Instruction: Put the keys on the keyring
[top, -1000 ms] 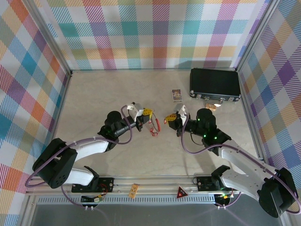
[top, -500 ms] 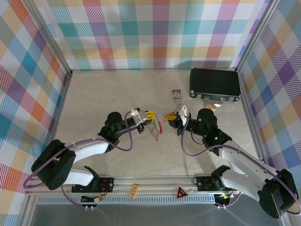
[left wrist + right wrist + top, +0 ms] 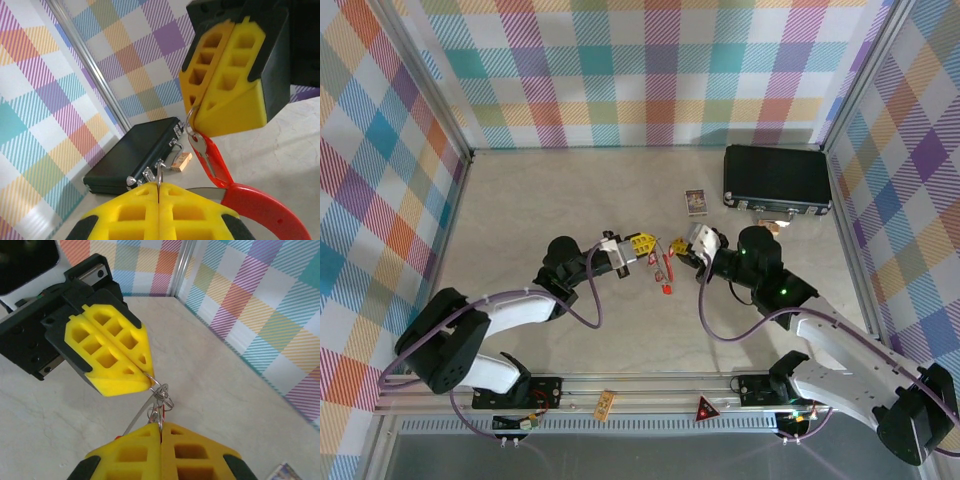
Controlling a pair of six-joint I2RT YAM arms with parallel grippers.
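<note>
The left gripper [image 3: 644, 244] is now nearer to the right gripper [image 3: 678, 244], almost tip to tip. The keyring [image 3: 160, 390] and the keys [image 3: 666, 281] hang further right, under both tips.

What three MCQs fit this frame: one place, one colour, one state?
1. Where does the black case sit?
A) near left corner
B) far right of the table
C) between the arm bases

2. What colour are the fingers of both grippers?
A) yellow
B) blue
C) green

3. How is the right gripper?
A) wide open
B) shut on the keyring
C) shut on the picture card

Key:
1. B, the case lies at the far side, on the right.
2. A, both wrist views show yellow fingers.
3. B, its fingers meet with the wire loop pinched between them, and the left gripper pinches a separate loop.
</note>
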